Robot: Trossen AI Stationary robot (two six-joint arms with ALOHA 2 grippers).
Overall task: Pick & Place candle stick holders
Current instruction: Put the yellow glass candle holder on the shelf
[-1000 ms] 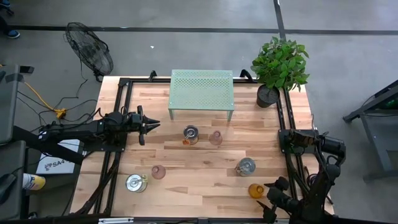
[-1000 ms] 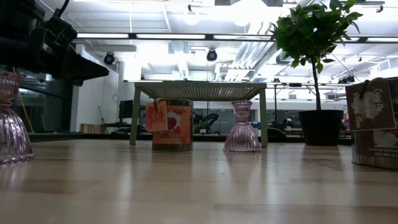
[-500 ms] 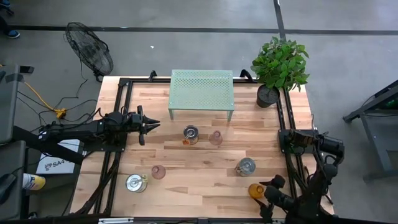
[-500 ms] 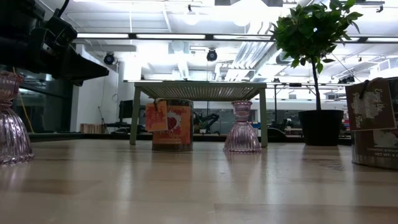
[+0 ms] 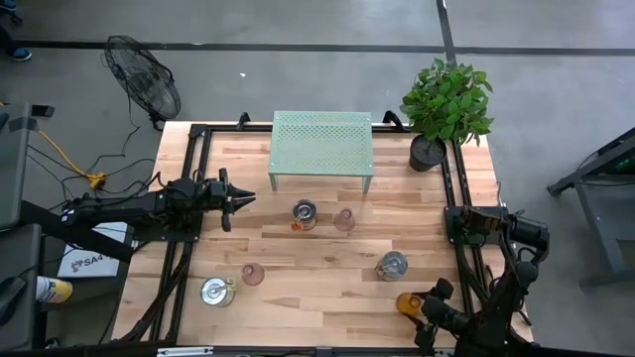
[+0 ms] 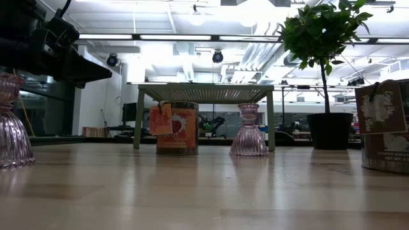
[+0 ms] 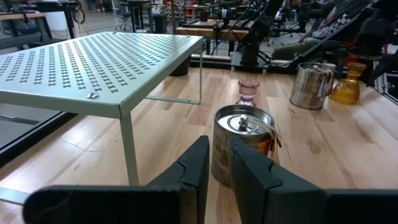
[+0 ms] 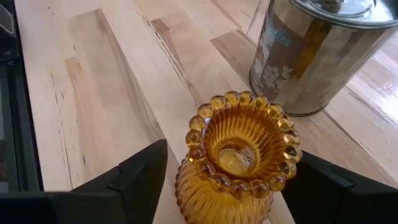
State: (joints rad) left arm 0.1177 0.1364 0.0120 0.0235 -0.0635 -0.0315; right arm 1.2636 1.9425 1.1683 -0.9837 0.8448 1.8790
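Note:
Several candle stick holders stand upright on their bases on the wooden table. Three are silver tins (image 5: 304, 211), (image 5: 393, 265), (image 5: 216, 292). Two are pink glass (image 5: 343, 220), (image 5: 253, 275). One is amber glass (image 5: 407, 303). My left gripper (image 5: 241, 200) is shut and empty above the table's left side, pointing at the middle tin (image 7: 242, 146). My right gripper (image 5: 425, 303) is open at the near right. Its fingers stand on either side of the amber holder (image 8: 239, 155), whose beaded rim faces up.
A mint-green perforated stand (image 5: 321, 147) stands at the far middle and a potted plant (image 5: 444, 104) at the far right corner. A silver tin (image 8: 317, 50) stands just beyond the amber holder. Black rails (image 5: 451, 198) run along both table sides.
My right gripper has crept a little toward the table's left edge, closing in around the amber holder, which has stayed in place.

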